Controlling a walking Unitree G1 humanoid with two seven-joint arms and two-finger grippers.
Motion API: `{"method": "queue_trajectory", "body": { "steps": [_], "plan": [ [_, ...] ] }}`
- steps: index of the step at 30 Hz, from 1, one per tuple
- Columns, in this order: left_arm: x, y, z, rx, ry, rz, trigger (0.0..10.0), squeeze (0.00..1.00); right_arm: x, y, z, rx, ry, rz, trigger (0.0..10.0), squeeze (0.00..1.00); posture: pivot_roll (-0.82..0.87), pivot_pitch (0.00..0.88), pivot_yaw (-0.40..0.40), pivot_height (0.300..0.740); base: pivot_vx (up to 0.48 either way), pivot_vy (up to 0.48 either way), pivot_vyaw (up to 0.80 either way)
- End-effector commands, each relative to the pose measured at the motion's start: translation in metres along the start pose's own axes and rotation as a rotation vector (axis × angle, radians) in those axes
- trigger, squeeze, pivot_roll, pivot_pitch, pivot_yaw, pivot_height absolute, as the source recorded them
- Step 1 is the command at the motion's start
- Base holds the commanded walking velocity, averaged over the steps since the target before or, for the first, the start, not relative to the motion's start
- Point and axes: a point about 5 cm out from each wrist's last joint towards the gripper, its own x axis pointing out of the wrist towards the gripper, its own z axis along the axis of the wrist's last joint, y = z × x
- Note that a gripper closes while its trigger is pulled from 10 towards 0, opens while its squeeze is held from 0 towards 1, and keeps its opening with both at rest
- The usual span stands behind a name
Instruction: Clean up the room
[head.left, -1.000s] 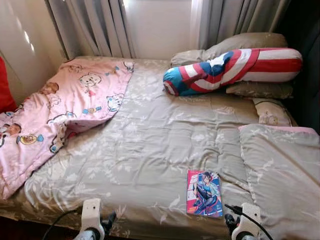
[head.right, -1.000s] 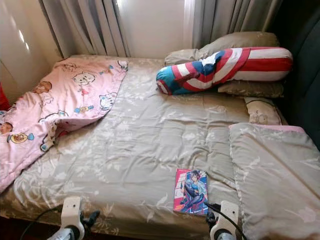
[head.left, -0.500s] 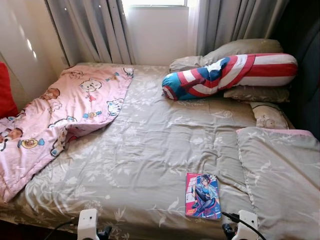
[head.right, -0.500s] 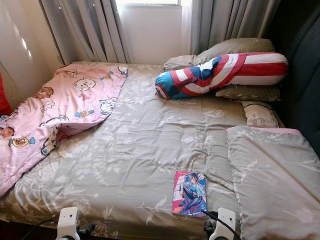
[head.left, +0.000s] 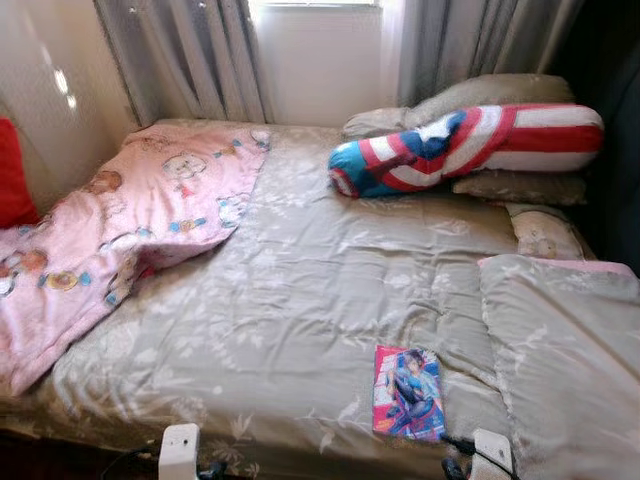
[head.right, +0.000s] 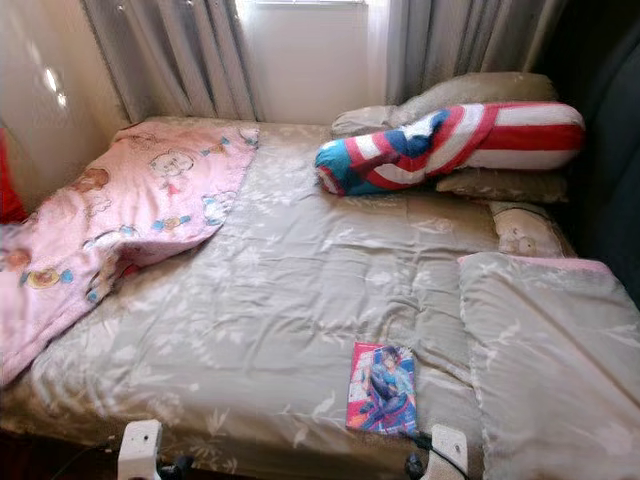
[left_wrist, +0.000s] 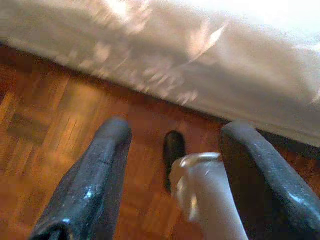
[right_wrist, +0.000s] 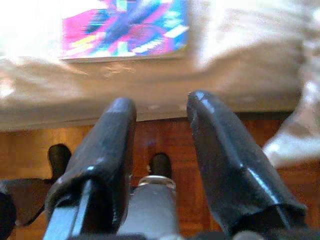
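My right gripper (right_wrist: 160, 125) hangs empty, fingers apart, below the bed (head.left: 300, 300) edge; left gripper (left_wrist: 172, 165) likewise parted over the floor. The comic book (head.left: 408, 392) lies flat near that edge. Risk: fingers snag the soft quilt instead of the thin cover.
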Motion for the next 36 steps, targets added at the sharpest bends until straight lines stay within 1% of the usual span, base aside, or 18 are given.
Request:
{"method": "queue_trajectory", "body": {
  "steps": [1, 4, 8, 15, 27, 36],
  "plan": [
    [-0.0018, 0.0033, -0.0065, 0.005, 0.027, 0.012, 10.0, 0.00, 0.0001, 0.0012, -0.0007, 0.004, 0.007, 0.003, 10.0, 0.00, 0.01, 0.033, 0.013, 0.740, 0.000, 0.000, 0.80],
    [-0.0017, 0.0035, -0.0060, 0.009, 0.025, 0.011, 10.0, 0.00, -0.0003, -0.0013, -0.0021, 0.007, 0.015, -0.003, 10.0, 0.00, 0.01, 0.040, 0.014, 0.740, 0.000, 0.000, 0.80],
    [-0.0017, 0.0035, -0.0061, 0.015, 0.026, 0.009, 10.0, 0.00, -0.0012, -0.0039, -0.0056, 0.031, 0.028, -0.016, 10.0, 0.00, 0.01, 0.043, 0.015, 0.740, 0.000, 0.000, 0.00],
    [-0.0019, 0.0026, -0.0078, 0.018, 0.035, 0.005, 10.0, 0.00, -0.0021, -0.0044, -0.0090, 0.041, 0.036, -0.018, 10.0, 0.00, 0.01, 0.051, 0.016, 0.740, 0.000, 0.000, 0.00],
    [-0.0016, 0.0011, -0.0077, 0.023, 0.033, 0.001, 10.0, 0.00, -0.0020, -0.0033, -0.0092, 0.032, 0.037, -0.020, 10.0, 0.00, 0.01, 0.053, 0.016, 0.740, 0.000, 0.279, 0.00],
    [-0.0014, -0.0005, -0.0074, 0.021, 0.030, -0.003, 10.0, 0.00, -0.0019, -0.0040, -0.0088, 0.023, 0.037, -0.028, 10.0, 0.00, 0.01, 0.052, 0.015, 0.740, 0.000, 0.043, 0.00]
  ]
}}
